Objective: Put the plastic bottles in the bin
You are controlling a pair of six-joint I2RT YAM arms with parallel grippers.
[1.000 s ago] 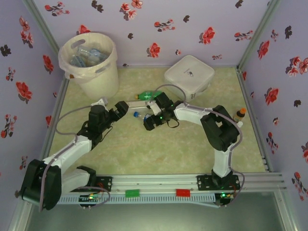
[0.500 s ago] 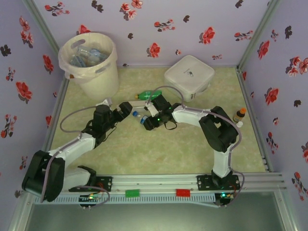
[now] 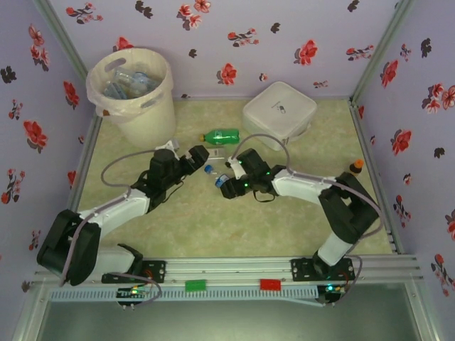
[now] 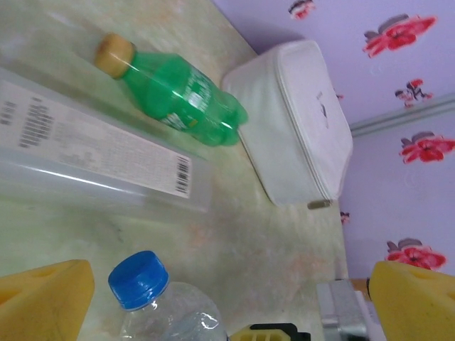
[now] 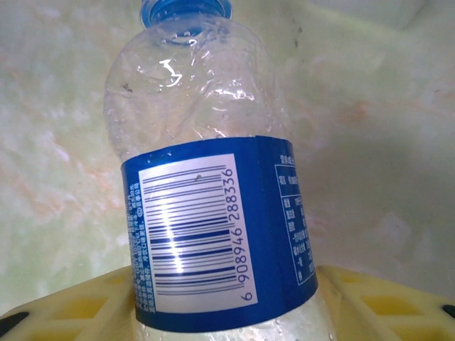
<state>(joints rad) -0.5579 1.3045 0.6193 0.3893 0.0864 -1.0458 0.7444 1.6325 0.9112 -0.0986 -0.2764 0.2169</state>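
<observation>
Two grippers meet mid-table over one bottle. The right gripper (image 3: 226, 185) is clamped on a clear plastic bottle with a blue cap and blue barcode label (image 5: 213, 177). In the right wrist view its yellow pads (image 5: 64, 305) hug the bottle's lower body from both sides. From above, that bottle (image 3: 213, 175) points its cap up-left toward the left gripper (image 3: 201, 153).

The left gripper is spread wide. In its wrist view the yellow pads (image 4: 43, 298) sit at opposite edges, with the blue cap between them and touching neither. Can't tell if the bottle is resting on the pale marbled table (image 3: 213, 234) or lifted off it.

A green plastic bottle with a yellowish cap (image 3: 220, 135) lies on its side just past both grippers, close to the flat white square box with rounded corners (image 3: 279, 110). Beside it in the left wrist view there's a long clear plastic piece with a printed barcode sticker (image 4: 92, 156).

Over in the far-left corner stands the tall cream-white round bin with a bag liner (image 3: 146, 117), well apart from the grippers, with a pile of clear bottles (image 3: 128, 82) inside. A tiny brown bottle with an orange cap (image 3: 354, 169) stands by the right wall.
</observation>
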